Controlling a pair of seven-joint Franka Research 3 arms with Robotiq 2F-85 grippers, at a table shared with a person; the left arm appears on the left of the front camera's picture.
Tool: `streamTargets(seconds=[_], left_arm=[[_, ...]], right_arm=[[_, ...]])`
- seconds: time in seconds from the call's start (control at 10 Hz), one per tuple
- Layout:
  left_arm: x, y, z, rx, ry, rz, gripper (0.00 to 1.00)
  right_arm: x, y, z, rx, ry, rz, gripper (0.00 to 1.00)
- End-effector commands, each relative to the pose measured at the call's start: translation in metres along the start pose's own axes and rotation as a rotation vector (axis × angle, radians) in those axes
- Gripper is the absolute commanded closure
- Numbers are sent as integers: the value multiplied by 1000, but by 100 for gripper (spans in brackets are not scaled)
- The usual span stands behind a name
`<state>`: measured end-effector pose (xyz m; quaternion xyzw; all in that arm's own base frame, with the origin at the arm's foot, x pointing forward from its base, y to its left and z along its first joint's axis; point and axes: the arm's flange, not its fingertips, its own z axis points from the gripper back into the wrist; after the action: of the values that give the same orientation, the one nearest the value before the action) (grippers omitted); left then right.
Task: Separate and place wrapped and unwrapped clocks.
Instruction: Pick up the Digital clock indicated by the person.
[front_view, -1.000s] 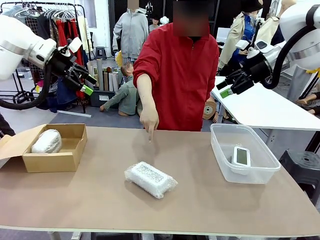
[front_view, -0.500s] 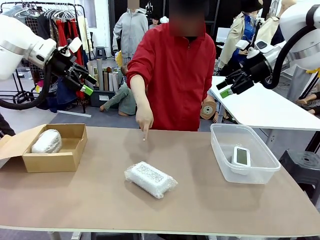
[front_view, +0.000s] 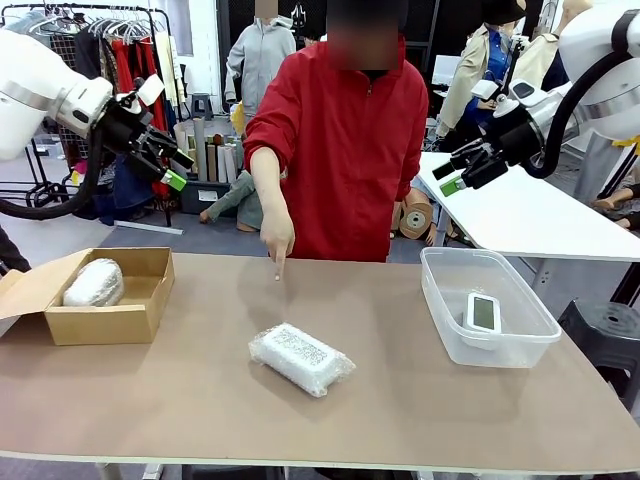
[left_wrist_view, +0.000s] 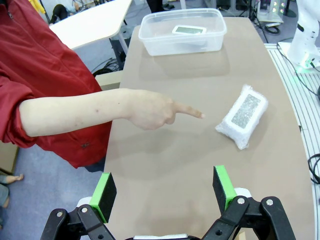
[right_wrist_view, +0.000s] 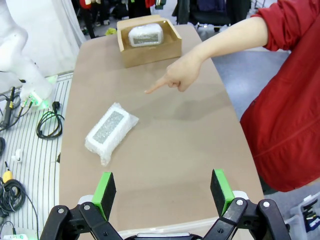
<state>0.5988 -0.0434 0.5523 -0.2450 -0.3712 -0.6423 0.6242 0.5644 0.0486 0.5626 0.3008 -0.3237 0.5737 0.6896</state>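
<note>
Pointing person's hand (front_view: 277, 240) sits 12 o'clock of cloudy bubble-wrapped white block (front_view: 301, 359); black green-padded left gripper (front_view: 180, 168), right gripper (front_view: 446, 177) jaws apart. Risk: reaching arm could clip hand; slick wrap could slip.

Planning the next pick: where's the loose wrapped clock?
Front view: the loose wrapped clock lies mid-table, between the cardboard box on the left and the clear tub on the right.

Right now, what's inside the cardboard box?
One bubble-wrapped clock lies in the open cardboard box. The clock's grey display shows through the cloudy wrap, and the bundle covers the box floor beneath it.
</note>
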Motion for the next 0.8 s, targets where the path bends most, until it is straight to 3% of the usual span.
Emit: streamTargets(seconds=[0.0, 0.7], left_arm=[[0, -2, 1, -1, 0, 1, 0], [0, -2, 1, -1, 0, 1, 0]], right_arm=[[0, 4, 1, 0, 0, 3, 0], [0, 4, 1, 0, 0, 3, 0]])
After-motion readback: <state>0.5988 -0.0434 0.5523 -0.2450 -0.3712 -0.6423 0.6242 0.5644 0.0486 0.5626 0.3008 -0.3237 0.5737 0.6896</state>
